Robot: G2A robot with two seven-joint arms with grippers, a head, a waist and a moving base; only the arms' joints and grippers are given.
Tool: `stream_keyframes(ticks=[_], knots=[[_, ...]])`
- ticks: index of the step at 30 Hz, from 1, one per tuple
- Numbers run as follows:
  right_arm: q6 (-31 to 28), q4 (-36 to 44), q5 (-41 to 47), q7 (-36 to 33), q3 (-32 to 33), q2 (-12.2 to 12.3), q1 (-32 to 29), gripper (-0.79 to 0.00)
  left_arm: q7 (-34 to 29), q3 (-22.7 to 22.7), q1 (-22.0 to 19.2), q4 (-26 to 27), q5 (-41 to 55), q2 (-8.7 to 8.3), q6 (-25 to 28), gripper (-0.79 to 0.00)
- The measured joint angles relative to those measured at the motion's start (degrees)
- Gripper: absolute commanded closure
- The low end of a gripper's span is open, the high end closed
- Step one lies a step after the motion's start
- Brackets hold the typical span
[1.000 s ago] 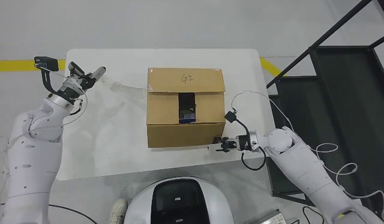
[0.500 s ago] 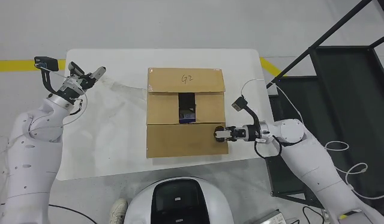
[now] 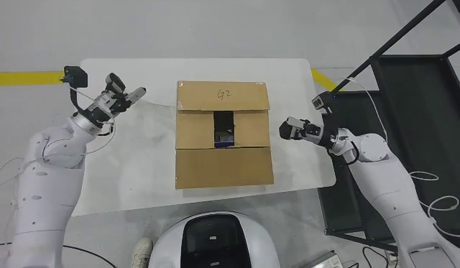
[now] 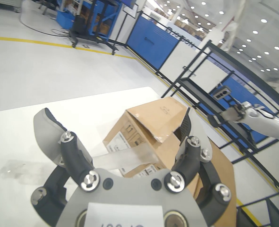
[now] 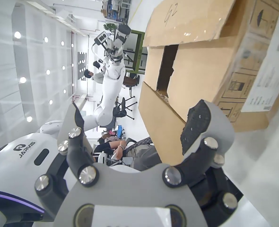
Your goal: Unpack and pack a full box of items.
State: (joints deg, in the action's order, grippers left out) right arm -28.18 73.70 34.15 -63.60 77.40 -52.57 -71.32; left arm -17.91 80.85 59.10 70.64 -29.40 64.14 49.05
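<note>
Items counted:
- White table (image 3: 129, 182): one.
- Cardboard box (image 3: 223, 160): one, at mid-table.
- Rectangular gap (image 3: 224, 122) in the box top: one.
- Blue item (image 3: 226, 139) seen through that gap: one. Further contents cannot be counted.
- Grippers: two, the left gripper (image 4: 117, 121) over the table's far left and the right gripper (image 5: 137, 112) right of the box.
- Black metal rack (image 3: 402, 124): one, right of the table.

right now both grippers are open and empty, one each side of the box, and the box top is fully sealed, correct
Not fully sealed: the top view shows a gap between the flaps of the box, with a blue item inside. The left gripper and right gripper are open and empty, one each side.
</note>
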Motion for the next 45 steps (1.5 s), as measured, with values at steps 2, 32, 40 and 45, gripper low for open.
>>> stream_keyframes(ticks=[2, 32, 40, 45], knots=[[0.0, -0.16, 0.03, 0.39, 1.0, 0.15, -0.68, -0.785, -2.7, -1.38, -0.35, -0.45, 4.27, 0.01, 2.75, -0.785], [0.26, -0.58, 0.31, 2.61, 3.81, 0.31, -2.94, -0.785, -16.84, -11.86, -4.87, -2.51, 27.91, 0.11, 8.08, -0.785], [0.26, -0.58, 0.31, 2.61, 3.81, 0.31, -2.94, -0.785, -30.01, -17.96, -4.55, -1.52, 41.97, 0.02, 2.22, -0.785], [0.26, -0.58, 0.31, 2.61, 3.81, 0.31, -2.94, -0.785, -38.7, -21.36, -4.91, -2.09, 55.34, 0.01, -1.2, -0.785]])
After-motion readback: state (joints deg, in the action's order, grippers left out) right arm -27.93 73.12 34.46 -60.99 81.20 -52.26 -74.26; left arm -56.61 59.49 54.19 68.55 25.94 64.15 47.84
